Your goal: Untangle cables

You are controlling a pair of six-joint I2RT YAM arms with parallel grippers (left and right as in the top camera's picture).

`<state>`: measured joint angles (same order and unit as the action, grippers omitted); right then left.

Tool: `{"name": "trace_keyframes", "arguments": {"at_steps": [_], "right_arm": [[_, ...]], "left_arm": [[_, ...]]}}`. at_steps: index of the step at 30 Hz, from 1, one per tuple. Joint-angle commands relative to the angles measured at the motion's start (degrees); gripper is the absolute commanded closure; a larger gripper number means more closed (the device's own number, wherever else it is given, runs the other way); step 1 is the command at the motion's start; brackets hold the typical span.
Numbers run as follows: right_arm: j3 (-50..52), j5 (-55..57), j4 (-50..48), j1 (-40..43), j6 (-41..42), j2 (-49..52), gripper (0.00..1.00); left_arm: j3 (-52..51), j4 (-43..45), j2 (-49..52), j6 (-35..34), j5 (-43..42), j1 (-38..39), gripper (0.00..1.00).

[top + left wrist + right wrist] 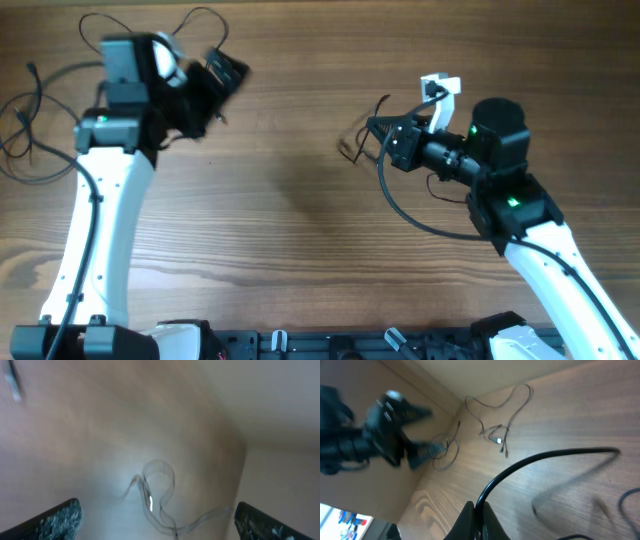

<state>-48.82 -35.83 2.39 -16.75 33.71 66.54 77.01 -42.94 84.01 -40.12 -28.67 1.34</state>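
Left gripper [156,506] hangs over the wooden table [290,200] with its jaws spread wide, holding nothing. Below it I see 1 thin looped cable [159,487], blurred. Right gripper [477,512] is pinched closed. Another strand [352,145] is held in its tip, and 1 loose cable [25,130] lies near the table's left edge.

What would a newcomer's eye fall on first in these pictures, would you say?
Probably the left gripper, blurred at the upper left of the wooden table, its jaws wide apart with a thin looped cable in front of it. Next, the right gripper at centre-right, pinched shut, with a thick black cord arcing away from its tip. More thin cables lie loose near the table's left edge.
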Motion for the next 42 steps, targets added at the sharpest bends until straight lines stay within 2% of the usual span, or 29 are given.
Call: {"name": "trace_keyframes", "arguments": {"at_steps": [1, 2, 4, 6, 7, 8, 10, 17, 21, 25, 26, 27, 29, 30, 35, 37, 40, 42], "right_arm": [[-0.85, 7.50, 0.04, 0.13, 2.51, -2.01, 0.95], [-0.85, 11.02, 0.72, 0.13, 8.39, -2.05, 0.96], [-0.85, 13.35, 1.92, 0.13, 14.03, -2.03, 0.95], [-0.85, 13.79, 3.50, 0.13, 17.70, -2.03, 0.96], [-0.85, 13.79, 4.59, 0.42, 19.61, -2.01, 0.96], [-0.85, 13.68, 5.68, 1.01, 21.24, -2.01, 0.96], [-0.85, 12.28, 7.98, 2.73, 23.67, -2.01, 0.96], [-0.85, -2.91, 11.04, 12.11, 30.16, -0.17, 0.95], [-0.85, -12.02, 10.03, 13.62, 30.91, 1.53, 0.96], [-0.85, -13.51, 10.14, 13.62, 30.77, 1.51, 0.96], [-0.85, -13.62, 10.14, 13.62, 30.75, 1.51, 0.96], [-0.85, -13.60, 10.12, 13.62, 30.75, 1.51, 0.96], [-0.85, -13.57, 10.21, 13.79, 30.29, 1.51, 0.96], [-0.85, -13.53, 10.14, 14.34, 29.03, 1.51, 0.96], [-0.83, -12.13, 11.87, 20.26, 24.65, 1.51, 0.95], [-0.83, -12.31, 12.15, 22.95, 20.57, 1.51, 0.67], [-0.83, -11.39, 13.92, 24.39, 12.28, 1.51, 0.00], [-0.83, -10.75, 17.09, 24.87, 8.04, 1.51, 0.01]], "left_arm": [[0.02, -5.81, 0.42, -0.44, -7.26, 6.40, 0.00], [0.02, -6.47, 0.42, -0.37, -7.26, 8.44, 0.00], [0.02, -5.35, 0.44, 3.52, -6.73, 12.85, 0.00], [0.02, -4.20, 0.42, 15.87, -4.39, 17.90, 0.00], [-0.09, -4.52, 0.44, 21.29, -0.15, 20.55, 0.00], [-0.39, -4.85, 0.44, 22.75, 3.93, 22.45, 0.00], [-1.16, -4.90, 0.42, 23.23, 8.20, 25.88, 0.01], [-2.21, 0.46, 0.85, 22.69, 10.49, 35.12, 0.00], [-3.30, 4.26, 3.32, 20.52, 21.05, 41.13, 0.00], [-4.07, 7.89, 6.54, 18.62, 28.46, 45.16, 0.02], [-4.07, 9.31, 7.54, 18.64, 28.70, 45.77, 0.10], [-4.07, 10.32, 8.63, 18.67, 28.81, 46.10, 0.32], [-4.07, 10.67, 10.25, 18.64, 28.81, 46.12, 0.87], [-4.07, 10.34, 10.86, 18.60, 28.79, 45.97, 0.96], [-4.04, 9.57, 8.59, 16.63, 28.76, 43.71, 0.96], [-4.04, 9.60, 5.07, 14.73, 28.79, 41.68, 0.96], [-4.04, 9.29, 0.68, 14.73, 28.76, 39.15, 0.96], [-4.04, 8.48, -3.26, 14.73, 28.74, 37.00, 0.96]]}}
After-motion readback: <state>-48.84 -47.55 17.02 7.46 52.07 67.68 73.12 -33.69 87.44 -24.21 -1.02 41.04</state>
